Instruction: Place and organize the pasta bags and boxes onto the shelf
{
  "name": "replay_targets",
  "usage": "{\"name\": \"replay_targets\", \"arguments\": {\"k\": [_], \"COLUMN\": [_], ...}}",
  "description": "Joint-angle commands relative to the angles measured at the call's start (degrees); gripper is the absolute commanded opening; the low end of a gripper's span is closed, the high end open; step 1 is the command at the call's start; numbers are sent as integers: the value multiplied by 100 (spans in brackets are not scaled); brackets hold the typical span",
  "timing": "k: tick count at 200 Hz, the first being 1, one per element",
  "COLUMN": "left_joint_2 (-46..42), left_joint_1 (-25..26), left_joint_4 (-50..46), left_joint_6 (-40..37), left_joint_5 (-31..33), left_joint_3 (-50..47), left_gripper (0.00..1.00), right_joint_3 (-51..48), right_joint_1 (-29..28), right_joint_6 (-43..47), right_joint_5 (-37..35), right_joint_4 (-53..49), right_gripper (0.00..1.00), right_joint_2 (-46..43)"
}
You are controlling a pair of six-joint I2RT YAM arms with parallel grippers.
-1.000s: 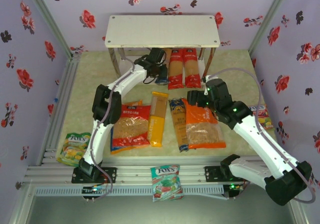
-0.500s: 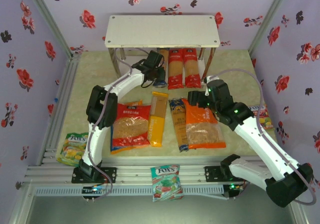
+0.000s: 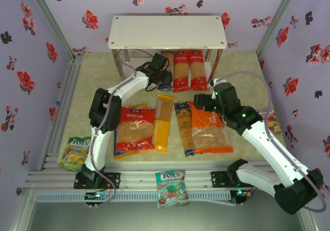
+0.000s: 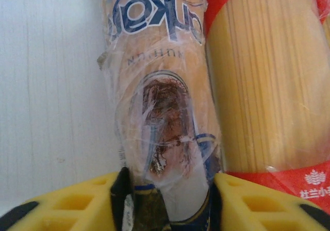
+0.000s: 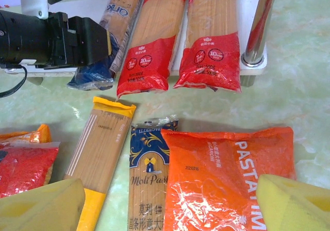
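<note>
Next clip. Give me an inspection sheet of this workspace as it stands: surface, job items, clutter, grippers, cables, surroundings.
Surface: pale green marbled table, no spills seen.
Job's things: shelf; two red spaghetti packs and one blue spaghetti pack lie on its lower board; yellow pack, second blue pack, red bag and orange bag lie on the table.
Clutter: three FOX'S candy bags near the table's edges.
Grippers: left gripper straddles the shelved blue pack's near end, grip unclear; right gripper open, empty, above the orange bag.
Cables: grey cable loops along each arm.
Surroundings: lilac flowered walls; aluminium rail at the near edge.
</note>
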State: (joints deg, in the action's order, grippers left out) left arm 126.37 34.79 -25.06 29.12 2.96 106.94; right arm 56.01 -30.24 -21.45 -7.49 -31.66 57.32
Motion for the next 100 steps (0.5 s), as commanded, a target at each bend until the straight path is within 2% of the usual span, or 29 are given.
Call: {"name": "replay_targets", "arguments": {"k": [1,51,100], "left_joint_2": [-227,-1035,-1945], "left_joint_1": [28,28,66], "left_joint_4": [194,1301,2275], "left_joint_6": [-54,-307,-633], "left_joint_5": [57,25,-137], "left_joint_3": [-258,-1219,-2023], "left_gripper": [52,69,71], "right_joint_3": [-86,-149,-265], "right_joint_1": [44,44,44], "right_joint_6": [19,40,96], "right_joint_5": [49,301,863], "right_joint_4": [-25,-104,-147], "right_gripper": [87,87,87], "right_joint_2": [-44,-36,45]}}
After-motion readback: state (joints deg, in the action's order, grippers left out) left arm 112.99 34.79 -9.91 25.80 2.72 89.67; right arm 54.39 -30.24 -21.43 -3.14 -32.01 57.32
